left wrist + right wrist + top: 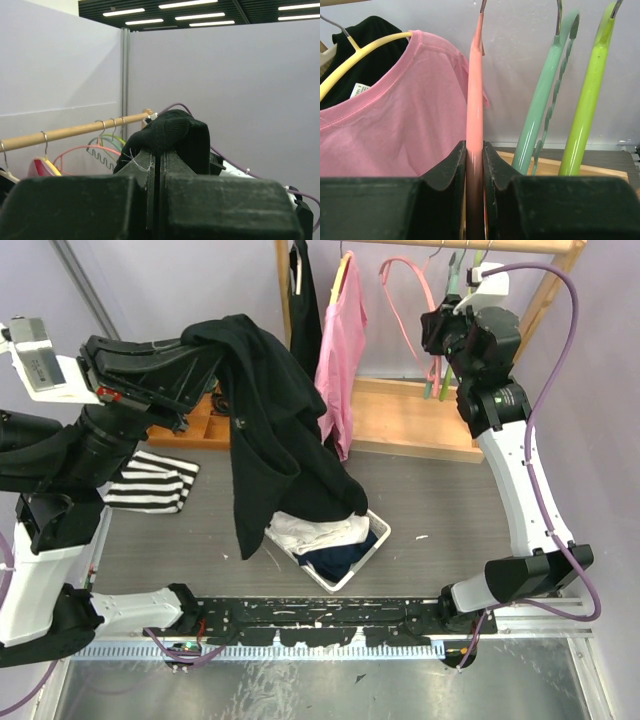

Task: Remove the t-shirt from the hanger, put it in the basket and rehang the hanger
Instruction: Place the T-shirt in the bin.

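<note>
The black t-shirt (pixel 265 430) hangs free of any hanger from my raised left gripper (pixel 200 352), which is shut on a bunch of its fabric. Its lower part droops toward the bin. In the left wrist view the black t-shirt (pixel 172 131) bulges out above the closed jaws of the left gripper (pixel 161 156). An empty pink hanger (pixel 410 300) hangs on the wooden rail (pixel 470 245). My right gripper (pixel 437 337) is shut on it. The right wrist view shows the pink hanger (pixel 475 90) pinched between the jaws of the right gripper (pixel 474 150).
A pink t-shirt (pixel 340 350) on a yellow hanger (pixel 365 52) and a dark garment (pixel 303 300) hang left of the pink hanger. Two green hangers (pixel 540 100) (pixel 587 100) hang to its right. A white bin (pixel 378 540) of folded clothes sits mid-table, a striped cloth (pixel 150 482) at left.
</note>
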### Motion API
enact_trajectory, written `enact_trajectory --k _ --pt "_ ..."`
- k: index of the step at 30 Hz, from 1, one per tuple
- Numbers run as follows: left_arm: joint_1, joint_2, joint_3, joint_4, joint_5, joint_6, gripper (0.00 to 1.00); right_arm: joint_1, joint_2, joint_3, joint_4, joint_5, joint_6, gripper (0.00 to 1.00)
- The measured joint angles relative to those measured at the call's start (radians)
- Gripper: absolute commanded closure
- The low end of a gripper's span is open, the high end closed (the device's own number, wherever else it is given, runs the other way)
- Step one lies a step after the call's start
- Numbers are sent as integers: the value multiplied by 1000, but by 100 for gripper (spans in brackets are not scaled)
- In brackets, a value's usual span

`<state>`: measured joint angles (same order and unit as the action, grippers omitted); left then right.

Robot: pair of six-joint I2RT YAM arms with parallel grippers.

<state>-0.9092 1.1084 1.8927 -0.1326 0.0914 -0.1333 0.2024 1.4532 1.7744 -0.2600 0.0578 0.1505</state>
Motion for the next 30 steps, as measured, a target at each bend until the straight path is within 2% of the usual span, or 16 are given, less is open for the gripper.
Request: enact_trajectory --k 5,11,23,30 --pt "0 0 28 -8 -24 29 100 0 -19 -16 -1 -1 11 54" --pt "0 4 51 -34 -40 47 100 0 -85 -47 -2 0 14 40" --pt "0 60 17 -54 -43 26 100 0 -228 -79 -11 0 10 35" --pt "0 85 -84 -61 -37 -16 100 0 -313 -120 -35 -5 11 35"
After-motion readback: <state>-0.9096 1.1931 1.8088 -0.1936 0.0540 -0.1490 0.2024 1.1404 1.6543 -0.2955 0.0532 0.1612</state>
